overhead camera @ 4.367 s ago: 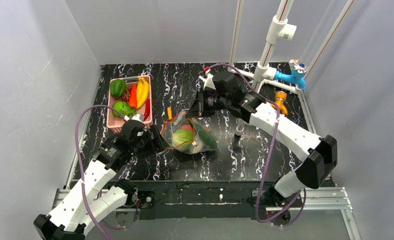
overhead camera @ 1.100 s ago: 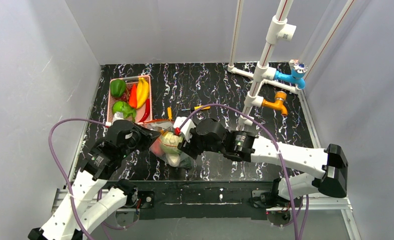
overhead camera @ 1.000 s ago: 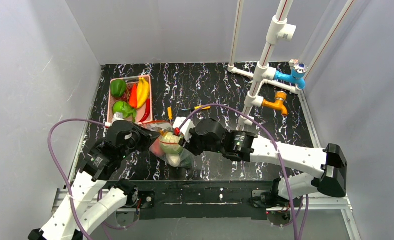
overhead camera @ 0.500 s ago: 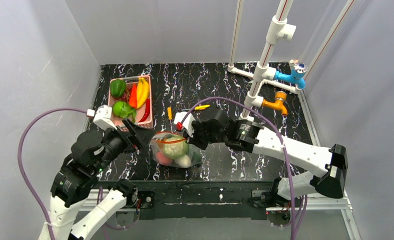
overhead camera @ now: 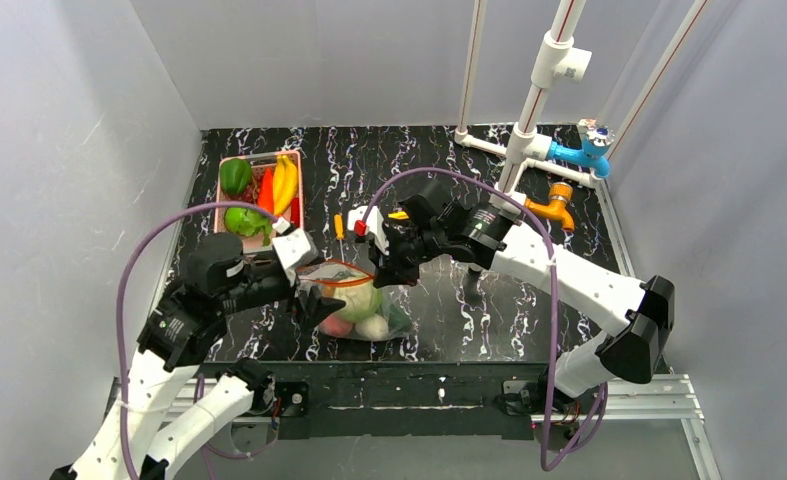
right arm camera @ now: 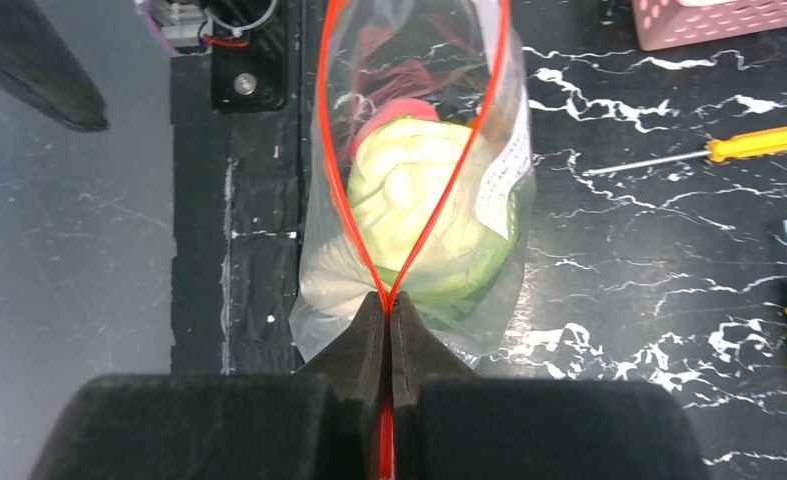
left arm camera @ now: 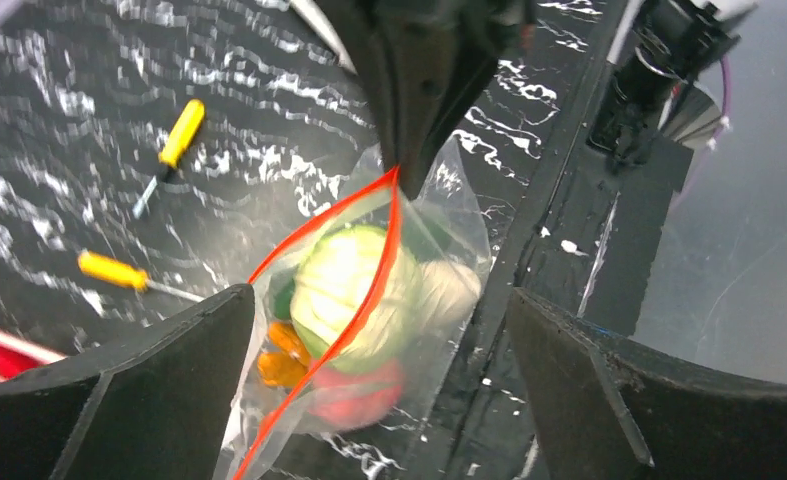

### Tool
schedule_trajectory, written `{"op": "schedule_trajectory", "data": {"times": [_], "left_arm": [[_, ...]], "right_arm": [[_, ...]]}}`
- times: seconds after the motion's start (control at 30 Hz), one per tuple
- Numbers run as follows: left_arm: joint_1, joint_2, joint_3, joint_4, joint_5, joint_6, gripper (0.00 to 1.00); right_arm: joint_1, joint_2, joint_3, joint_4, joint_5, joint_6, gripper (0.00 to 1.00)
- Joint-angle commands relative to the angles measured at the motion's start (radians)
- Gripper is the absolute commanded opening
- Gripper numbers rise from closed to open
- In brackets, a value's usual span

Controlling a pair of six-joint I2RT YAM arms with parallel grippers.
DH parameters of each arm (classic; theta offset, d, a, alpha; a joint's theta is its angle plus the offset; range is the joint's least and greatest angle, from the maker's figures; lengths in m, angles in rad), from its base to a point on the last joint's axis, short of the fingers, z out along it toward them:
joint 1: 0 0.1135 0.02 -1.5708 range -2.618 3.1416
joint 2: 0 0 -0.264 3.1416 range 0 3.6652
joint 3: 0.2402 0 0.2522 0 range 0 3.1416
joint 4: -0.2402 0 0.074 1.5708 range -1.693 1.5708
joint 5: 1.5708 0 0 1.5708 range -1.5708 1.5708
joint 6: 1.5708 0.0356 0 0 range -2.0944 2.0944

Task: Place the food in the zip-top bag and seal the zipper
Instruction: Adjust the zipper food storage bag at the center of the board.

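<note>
The right hand [overhead camera: 380,272] pinches one end of the zip-top bag [overhead camera: 394,318]. Its zipper [overhead camera: 344,284] runs toward the left hand [overhead camera: 304,303], whose fingers are spread just beside the other end. A green cabbage [overhead camera: 361,300] lies between both hands.

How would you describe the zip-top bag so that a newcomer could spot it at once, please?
On the black marbled table, look right of the pink basket, near the front edge. The zip-top bag is there, clear plastic holding toy vegetables, one end pinched by the right arm's fingers. Unlike the screwdrivers, it has a gaping orange-red zipper.
</note>
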Motion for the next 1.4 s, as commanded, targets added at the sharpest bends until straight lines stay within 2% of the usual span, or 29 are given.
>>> {"op": "schedule_trajectory", "data": {"times": [0.0, 0.13, 0.2, 0.43, 0.53, 0.73, 0.9, 0.97, 1.07, 1.17, 1.27, 1.37], "left_arm": [[-0.002, 0.018, 0.04, -0.006, 0.196, 0.354, 0.98], [-0.002, 0.189, 0.181, -0.188, 0.302, 0.455, 0.98], [-0.002, 0.247, 0.208, -0.228, 0.332, 0.492, 0.98], [-0.002, 0.301, 0.173, -0.189, 0.362, 0.543, 0.98], [-0.002, 0.305, 0.125, -0.17, 0.368, 0.537, 0.95], [-0.002, 0.232, -0.028, -0.05, 0.25, 0.502, 0.81], [-0.002, 0.186, -0.067, 0.022, 0.151, 0.435, 0.49], [-0.002, 0.18, -0.069, 0.039, 0.145, 0.409, 0.37], [-0.002, 0.189, -0.07, 0.046, 0.15, 0.368, 0.17], [-0.002, 0.18, -0.094, 0.038, 0.16, 0.346, 0.0], [-0.002, 0.147, -0.125, 0.038, 0.167, 0.323, 0.0], [-0.001, 0.098, -0.16, 0.064, 0.176, 0.283, 0.0]], "right_arm": [[0.002, -0.018, 0.043, -0.015, -0.096, -0.021, 0.01], [0.0, -0.011, 0.048, -0.022, -0.083, -0.021, 0.01], [0.001, -0.01, 0.058, -0.028, -0.084, -0.021, 0.01], [0.001, -0.024, 0.051, -0.011, -0.087, -0.017, 0.01], [0.001, -0.046, 0.029, 0.016, -0.078, -0.009, 0.01], [0.002, -0.082, -0.009, 0.054, -0.053, -0.003, 0.01], [0.002, -0.098, -0.026, 0.076, -0.032, 0.005, 0.01], [0.003, -0.11, -0.04, 0.095, -0.021, 0.013, 0.11], [0.001, -0.135, -0.086, 0.159, 0.019, 0.062, 0.45], [-0.011, -0.206, -0.169, 0.286, 0.113, 0.192, 0.72], [-0.035, -0.341, -0.337, 0.461, 0.138, 0.341, 0.96], [-0.055, -0.463, -0.454, 0.538, 0.142, 0.435, 0.98]]}}
